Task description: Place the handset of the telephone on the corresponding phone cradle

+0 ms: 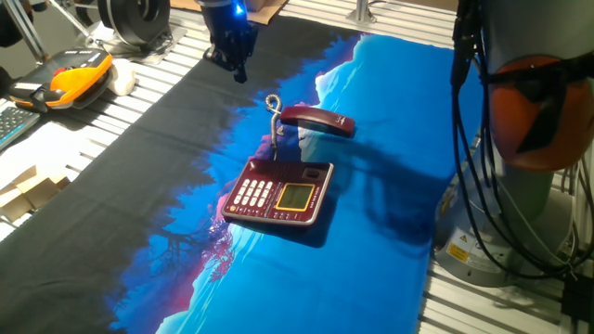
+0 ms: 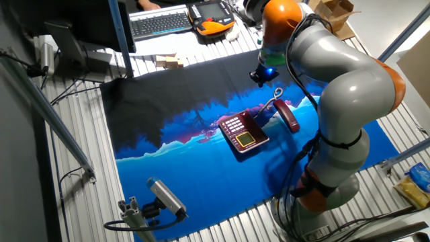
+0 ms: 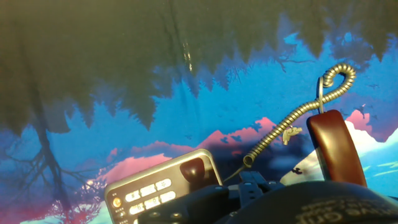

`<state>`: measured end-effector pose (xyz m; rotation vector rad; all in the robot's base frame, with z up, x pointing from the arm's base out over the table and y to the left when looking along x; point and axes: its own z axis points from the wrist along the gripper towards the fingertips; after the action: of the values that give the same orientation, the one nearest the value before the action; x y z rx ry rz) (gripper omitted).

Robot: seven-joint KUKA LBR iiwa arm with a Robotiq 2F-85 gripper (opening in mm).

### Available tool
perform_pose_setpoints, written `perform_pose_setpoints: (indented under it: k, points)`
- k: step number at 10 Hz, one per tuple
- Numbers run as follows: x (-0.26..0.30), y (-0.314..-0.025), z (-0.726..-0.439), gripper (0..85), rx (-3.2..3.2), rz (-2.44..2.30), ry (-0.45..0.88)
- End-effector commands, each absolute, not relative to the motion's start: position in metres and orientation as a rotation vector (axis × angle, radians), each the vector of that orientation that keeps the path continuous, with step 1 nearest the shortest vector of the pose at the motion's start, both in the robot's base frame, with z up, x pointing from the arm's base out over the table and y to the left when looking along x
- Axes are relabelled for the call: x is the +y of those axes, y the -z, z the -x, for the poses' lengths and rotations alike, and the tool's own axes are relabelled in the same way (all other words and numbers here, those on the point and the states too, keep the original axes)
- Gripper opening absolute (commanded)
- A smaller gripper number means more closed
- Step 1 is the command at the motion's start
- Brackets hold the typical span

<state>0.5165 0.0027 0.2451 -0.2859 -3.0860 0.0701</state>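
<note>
The dark red telephone (image 1: pixel 278 193) lies flat on the blue cloth, keypad and yellow-green display facing up. Its cradle (image 1: pixel 295 171) is the empty strip along the far edge. The maroon handset (image 1: pixel 317 121) lies on the cloth just beyond the base, joined to it by the pale curly cord (image 1: pixel 274 116). My gripper (image 1: pixel 237 65) hangs above the black part of the cloth, behind and left of the handset, holding nothing. In the hand view the handset (image 3: pixel 333 146), cord (image 3: pixel 298 118) and telephone (image 3: pixel 161 186) show low in the frame; my fingers are not clearly seen.
An orange and black device (image 1: pixel 74 74) and a keyboard (image 2: pixel 161 22) lie on the slatted table beyond the cloth. Wooden blocks (image 2: pixel 171 62) sit at the cloth's edge. My arm's base and cables (image 1: pixel 520 186) stand at the right. A camera on a stand (image 2: pixel 164 198) is at the near corner.
</note>
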Motion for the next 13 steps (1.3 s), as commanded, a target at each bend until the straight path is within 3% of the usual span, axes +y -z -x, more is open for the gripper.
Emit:
perform_pose_setpoints:
  k: [1,2,3,4,5,6,7,12,13]
  points:
    - [0.003,-0.245,-0.517,0.0,-3.065,0.282,-0.064]
    - [0.003,-0.245,-0.517,0.0,-3.058,0.289,-0.051]
    - [0.003,-0.245,-0.517,17.0,-3.062,0.268,-0.056]
    - [0.003,-0.245,-0.517,17.0,-3.071,0.256,-0.087]
    - [-0.011,-0.241,-0.518,51.0,-3.118,0.285,-0.158]
    - [-0.026,-0.235,-0.519,51.0,-3.139,0.279,-0.179]
    - [-0.042,-0.231,-0.520,68.0,-3.143,0.238,-0.174]
    - [-0.097,-0.210,-0.517,68.0,-3.113,0.019,-0.148]
    - [-0.105,-0.203,-0.514,51.0,-3.115,-0.002,-0.131]
